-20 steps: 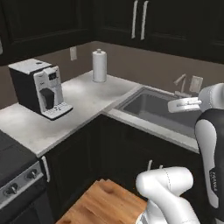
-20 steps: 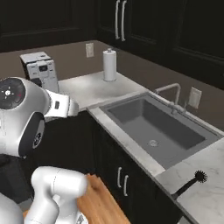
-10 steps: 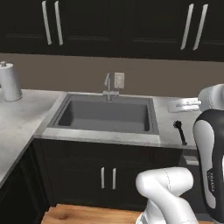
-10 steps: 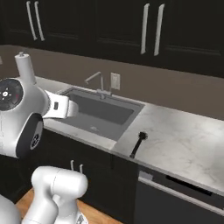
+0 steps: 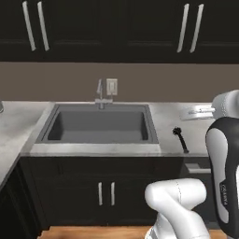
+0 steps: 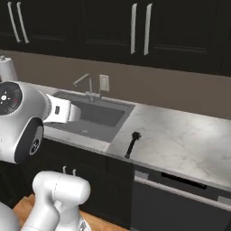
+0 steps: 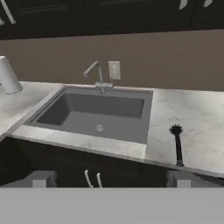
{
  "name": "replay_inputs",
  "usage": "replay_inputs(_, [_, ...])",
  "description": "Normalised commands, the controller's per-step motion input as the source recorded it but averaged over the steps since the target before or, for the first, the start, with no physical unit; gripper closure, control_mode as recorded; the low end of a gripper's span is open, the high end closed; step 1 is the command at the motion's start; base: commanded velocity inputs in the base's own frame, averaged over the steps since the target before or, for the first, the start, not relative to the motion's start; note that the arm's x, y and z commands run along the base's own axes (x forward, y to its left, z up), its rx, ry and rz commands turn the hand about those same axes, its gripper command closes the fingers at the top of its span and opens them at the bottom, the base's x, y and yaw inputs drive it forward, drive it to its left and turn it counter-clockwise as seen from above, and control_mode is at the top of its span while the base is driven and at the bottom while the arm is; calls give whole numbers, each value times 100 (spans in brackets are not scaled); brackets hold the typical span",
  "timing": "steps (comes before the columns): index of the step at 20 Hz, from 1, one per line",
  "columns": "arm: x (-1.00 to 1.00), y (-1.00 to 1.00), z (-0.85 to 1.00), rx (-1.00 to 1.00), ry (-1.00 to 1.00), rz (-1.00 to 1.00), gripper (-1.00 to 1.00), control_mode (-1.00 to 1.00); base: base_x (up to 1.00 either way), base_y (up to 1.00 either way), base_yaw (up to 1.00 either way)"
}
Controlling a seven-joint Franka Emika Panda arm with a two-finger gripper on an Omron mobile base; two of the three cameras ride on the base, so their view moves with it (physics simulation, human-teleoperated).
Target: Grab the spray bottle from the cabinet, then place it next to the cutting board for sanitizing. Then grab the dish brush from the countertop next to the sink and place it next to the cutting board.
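My tool [image 7: 109, 178] stands wide open, its two fingers holding and touching nothing. Ahead and to its right, one black dish brush with a round bristled head [image 7: 177, 143] [image 5: 180, 138] [image 6: 131, 142] lies on the white marble surface [image 7: 201, 127] [image 6: 180, 140], beside the one dark grey rectangular sink [image 7: 94, 114] [image 5: 98, 126], which has one silver faucet [image 7: 97, 74].

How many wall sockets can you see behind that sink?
1. The socket sits on the brown wall just right of the faucet, behind the sink. Others may lie outside the pictures.
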Motion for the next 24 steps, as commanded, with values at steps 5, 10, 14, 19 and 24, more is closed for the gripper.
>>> replay_inputs(5, [0,0,0,0,0,0,-100,100,0,-24,-54])
replay_inputs(10, [0,0,0,0,0,0,-100,100,7,-9,-40])
replay_inputs(14, [0,0,0,0,0,0,-100,100,34,6,-16])
replay_inputs(19, [0,0,0,0,0,0,-100,100,41,-11,-2])
replay_inputs(24, [0,0,0,0,0,0,-100,100,43,-7,0])
